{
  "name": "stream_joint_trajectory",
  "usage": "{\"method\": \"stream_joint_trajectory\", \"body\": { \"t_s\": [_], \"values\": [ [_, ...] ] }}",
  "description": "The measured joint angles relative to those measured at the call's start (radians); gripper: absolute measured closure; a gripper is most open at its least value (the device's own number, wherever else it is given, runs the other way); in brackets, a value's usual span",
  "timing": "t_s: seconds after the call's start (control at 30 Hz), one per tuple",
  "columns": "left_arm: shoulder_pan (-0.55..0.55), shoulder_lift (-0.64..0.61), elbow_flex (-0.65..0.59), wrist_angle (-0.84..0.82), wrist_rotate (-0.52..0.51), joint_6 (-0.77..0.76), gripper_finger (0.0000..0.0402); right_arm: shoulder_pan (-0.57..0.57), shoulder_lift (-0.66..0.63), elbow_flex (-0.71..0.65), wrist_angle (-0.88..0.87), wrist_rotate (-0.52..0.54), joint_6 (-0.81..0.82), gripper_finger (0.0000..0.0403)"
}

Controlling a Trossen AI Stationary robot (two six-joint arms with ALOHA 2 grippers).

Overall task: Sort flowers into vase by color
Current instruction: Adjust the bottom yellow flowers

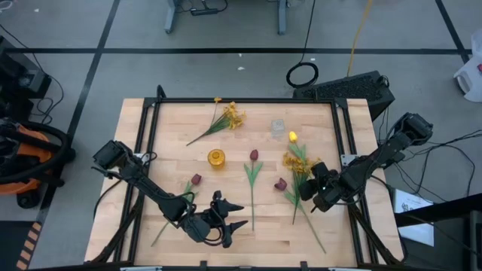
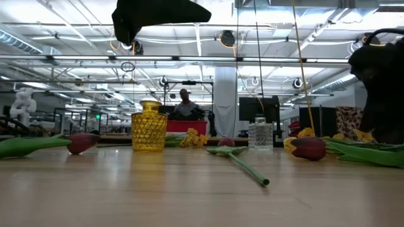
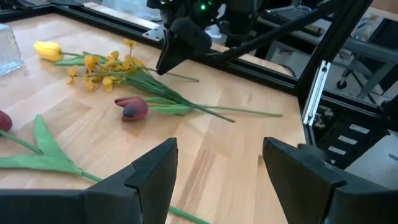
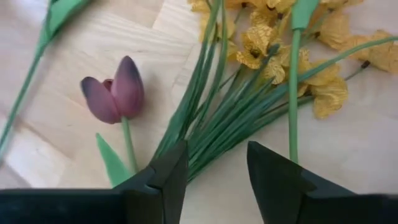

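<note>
Flowers all lie flat on the table (image 1: 151, 128), none in a vase. Yellow spray (image 1: 230, 115) at the far side; red tulip (image 1: 254, 156) mid-table; another red tulip (image 1: 196, 180) to its left; third red tulip (image 1: 281, 184) on the right, just beside a second yellow spray (image 1: 296, 160) with a yellow tulip (image 1: 292, 137) above it. Yellow vase (image 1: 216, 157) stands mid-table, clear vase (image 1: 278, 126) farther back. Right gripper (image 1: 310, 183) sits low over the right spray's green stems, fingers (image 4: 163, 177) partly apart, stems between them, grip not clear. Left gripper (image 1: 233, 216) hovers near the front edge, fingers (image 3: 152, 171) wide apart, empty.
</note>
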Motion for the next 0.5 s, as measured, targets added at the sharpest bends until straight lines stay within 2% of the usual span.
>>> {"method": "stream_joint_trajectory", "body": {
  "t_s": [0.3, 0.5],
  "values": [
    [0.008, 0.000, 0.000, 0.002, 0.000, 0.000, 0.0160, -0.002, 0.134, 0.000, 0.061, -0.008, -0.007, 0.0250],
    [0.017, 0.000, 0.000, 0.016, 0.015, 0.004, 0.0160, -0.009, 0.145, 0.007, 0.014, -0.051, -0.038, 0.0250]
  ]
}}
